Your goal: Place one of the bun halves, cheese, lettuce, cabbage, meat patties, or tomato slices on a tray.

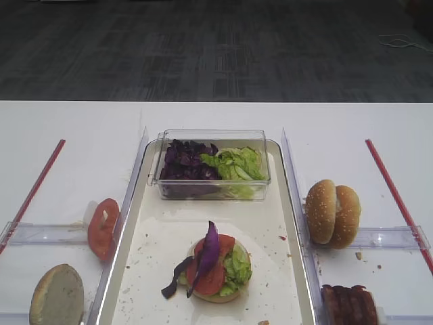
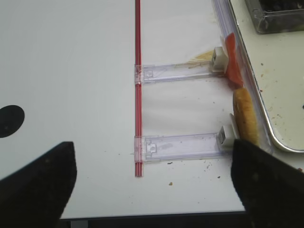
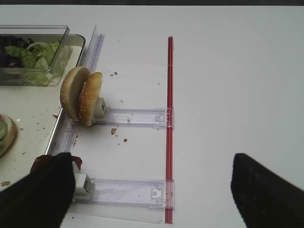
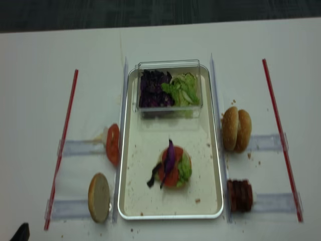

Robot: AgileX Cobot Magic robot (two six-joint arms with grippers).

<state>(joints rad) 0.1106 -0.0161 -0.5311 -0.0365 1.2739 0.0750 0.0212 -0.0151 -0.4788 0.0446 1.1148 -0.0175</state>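
On the tray sits a stack: a bun half, lettuce, a tomato slice and a purple cabbage strip on top. Left of the tray stand a tomato slice and a bun half. To its right are two bun halves and meat patties. My left gripper is open and empty over the table's front edge, its right finger beside the bun half. My right gripper is open and empty, its left finger covering the patties. No cheese shows.
A clear plastic box with purple cabbage and lettuce stands at the tray's far end. Clear plastic holders and red strips lie on the white table on both sides. Crumbs dot the tray.
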